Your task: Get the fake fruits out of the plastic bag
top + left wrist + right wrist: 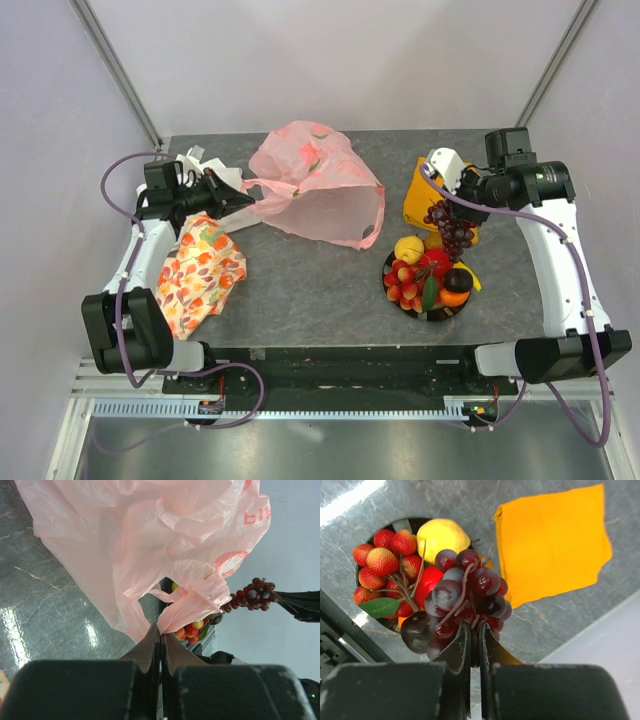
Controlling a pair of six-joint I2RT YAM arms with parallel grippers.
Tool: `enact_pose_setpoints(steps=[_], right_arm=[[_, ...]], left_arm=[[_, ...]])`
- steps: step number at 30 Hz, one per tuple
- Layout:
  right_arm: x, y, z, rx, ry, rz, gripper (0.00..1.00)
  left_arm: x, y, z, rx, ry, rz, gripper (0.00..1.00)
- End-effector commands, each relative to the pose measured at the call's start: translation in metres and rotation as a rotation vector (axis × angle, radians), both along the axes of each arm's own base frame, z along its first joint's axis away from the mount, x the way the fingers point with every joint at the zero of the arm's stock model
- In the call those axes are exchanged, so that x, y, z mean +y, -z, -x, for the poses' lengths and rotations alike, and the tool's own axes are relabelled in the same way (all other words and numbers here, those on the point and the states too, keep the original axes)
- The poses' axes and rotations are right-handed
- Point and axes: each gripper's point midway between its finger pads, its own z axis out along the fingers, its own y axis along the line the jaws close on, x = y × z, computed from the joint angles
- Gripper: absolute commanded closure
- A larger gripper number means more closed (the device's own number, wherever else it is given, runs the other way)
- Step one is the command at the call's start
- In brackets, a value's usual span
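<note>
The grey stone-look table (300, 300) is taken in first, and at its back middle the pink plastic bag (315, 185) is spread out crumpled, with one loop handle drawn out toward the left. That handle is pinched by the left gripper (161, 630), its fingers pressed flat together on the thin film. The bag looks empty. Just beside the left arm, at the near left, a floral orange-patterned cloth (200, 272) is laid flat. On the right side a plain orange cloth (418, 195) is seen, well apart from the bag. In front of it a dark round dish (432, 316) is heaped with fake fruits: a yellow apple (408, 248), a red berry cluster (404, 282) with a green leaf, a round red fruit (436, 262), an orange (456, 296) and a dark oval (458, 278). The dark purple grape bunch (465, 592) is held in the air over the far edge of that heap, between the dish and the orange cloth. Its stem is clamped by the right gripper (475, 630), the fingers drawn tight with the grapes dangling from them.
</note>
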Motion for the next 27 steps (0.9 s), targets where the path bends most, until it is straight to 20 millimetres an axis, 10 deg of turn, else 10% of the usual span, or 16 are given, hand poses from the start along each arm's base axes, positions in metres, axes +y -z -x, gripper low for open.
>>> enact_pose_setpoints(steps=[1,27], right_arm=[[-0.004,0.022,-0.016,-0.004,-0.017,0.008,1.0],[0.017,0.083,-0.002,0.172,-0.116,-0.068,0.95]], left_arm=[[0.006,-0.012,0.004,-0.05,-0.014,-0.005,0.98],[0.015,-0.002,0.008,-0.026,-0.049,-0.003,0.98]])
